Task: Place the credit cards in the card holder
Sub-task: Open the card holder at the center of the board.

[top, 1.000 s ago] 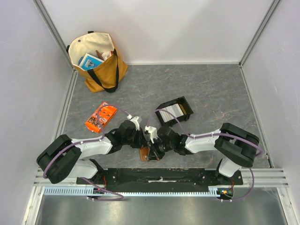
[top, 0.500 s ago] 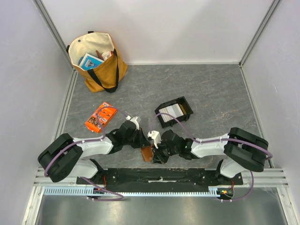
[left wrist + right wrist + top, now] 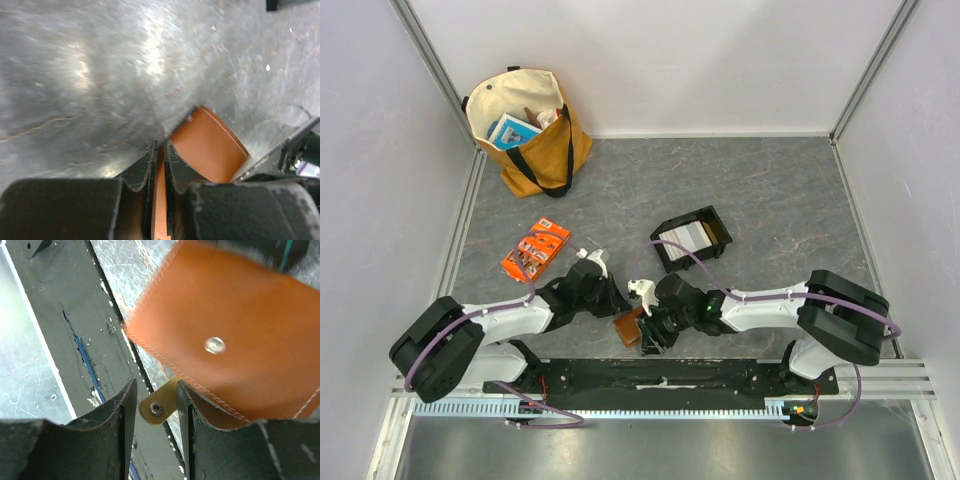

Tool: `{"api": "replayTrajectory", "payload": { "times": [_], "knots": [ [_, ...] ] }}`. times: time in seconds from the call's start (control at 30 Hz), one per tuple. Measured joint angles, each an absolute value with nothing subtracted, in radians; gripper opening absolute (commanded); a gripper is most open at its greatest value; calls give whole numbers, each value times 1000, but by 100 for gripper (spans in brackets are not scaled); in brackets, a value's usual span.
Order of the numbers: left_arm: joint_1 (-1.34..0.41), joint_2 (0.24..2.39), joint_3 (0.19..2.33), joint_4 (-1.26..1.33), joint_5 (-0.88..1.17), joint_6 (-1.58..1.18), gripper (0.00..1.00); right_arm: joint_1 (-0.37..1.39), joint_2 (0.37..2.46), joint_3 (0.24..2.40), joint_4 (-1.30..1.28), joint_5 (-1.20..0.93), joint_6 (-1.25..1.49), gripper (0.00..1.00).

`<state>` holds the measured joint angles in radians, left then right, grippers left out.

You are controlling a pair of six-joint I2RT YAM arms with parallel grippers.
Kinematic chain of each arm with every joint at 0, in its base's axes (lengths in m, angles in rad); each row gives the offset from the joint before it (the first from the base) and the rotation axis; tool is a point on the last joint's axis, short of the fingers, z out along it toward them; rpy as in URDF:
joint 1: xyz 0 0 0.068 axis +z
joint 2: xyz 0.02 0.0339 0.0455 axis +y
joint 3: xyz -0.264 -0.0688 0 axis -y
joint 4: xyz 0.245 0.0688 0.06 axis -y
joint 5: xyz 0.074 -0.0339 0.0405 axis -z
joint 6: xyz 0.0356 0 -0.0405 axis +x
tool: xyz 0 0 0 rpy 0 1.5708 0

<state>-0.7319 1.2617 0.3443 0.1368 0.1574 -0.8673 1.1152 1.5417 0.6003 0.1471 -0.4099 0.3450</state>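
Leather card holder [image 3: 240, 325], tan, stitched, snap-studded: left hand [image 3: 160, 148] pinches it, right hand [image 3: 156, 391] spread.

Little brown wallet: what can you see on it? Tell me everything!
The small brown leather-like card holder has pale stitching round its edge, a shiny snap stud on one face and a little unfastened clasp tab. The left pincer pinches one edge; the tab sits between the fingers of the open right pincer, by the grey table's near edge.
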Motion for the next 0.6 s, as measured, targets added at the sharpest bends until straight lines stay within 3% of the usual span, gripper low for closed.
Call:
{"api": "replayTrajectory", "payload": {
  "times": [0.4, 0.53, 0.6],
  "knots": [
    [-667, 1196, 328, 76, 53, -878, 6, 1148, 1559, 721, -97, -183, 498, 38],
    [-662, 1149, 330, -1, 31, -877, 12, 1128, 1563, 759, -144, -18, 496, 43],
    [-658, 1125, 339, -51, 19, -876, 17, 1086, 1565, 771, -158, 29, 461, 52]
  ]
}}
